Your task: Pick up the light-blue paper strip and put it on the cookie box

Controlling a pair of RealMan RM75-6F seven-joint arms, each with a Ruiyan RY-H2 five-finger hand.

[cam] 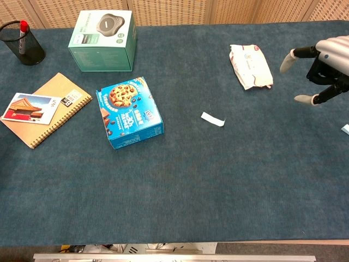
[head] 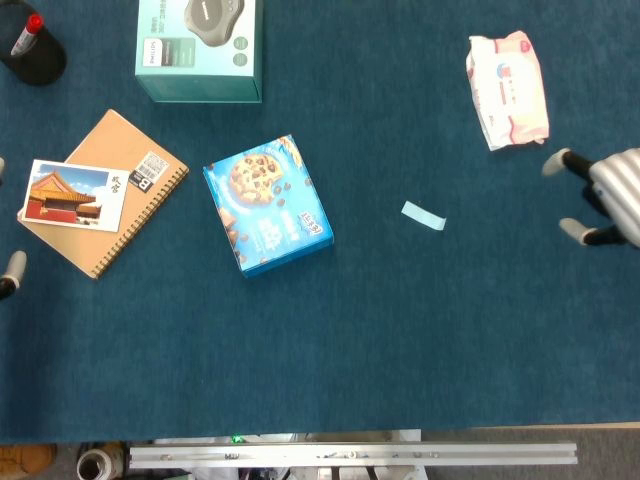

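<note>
- My right hand [cam: 319,68] hung empty with fingers spread, at three o'clock from the flat light-blue paper strip [cam: 212,119].
- The strip lay on blue felt, well apart from the blue cardboard cookie box [cam: 128,112] at nine o'clock.
- Advised: a low fingertip pinch at one strip end.
- My left hand [head: 10,271] showed only a fingertip; state undeterminable.

R robot hand [cam: 319,68] open, fingers spread; L fingertip [head: 12,268] at edge.

Chest cam: light-blue paper strip [cam: 212,119] lies flat on the blue table [cam: 218,185], right of the cookie box [cam: 129,112] and well apart from it. Right hand [cam: 322,68] hovers at the far right near the wipes pack [cam: 250,66], fingers spread, holding nothing.
</note>
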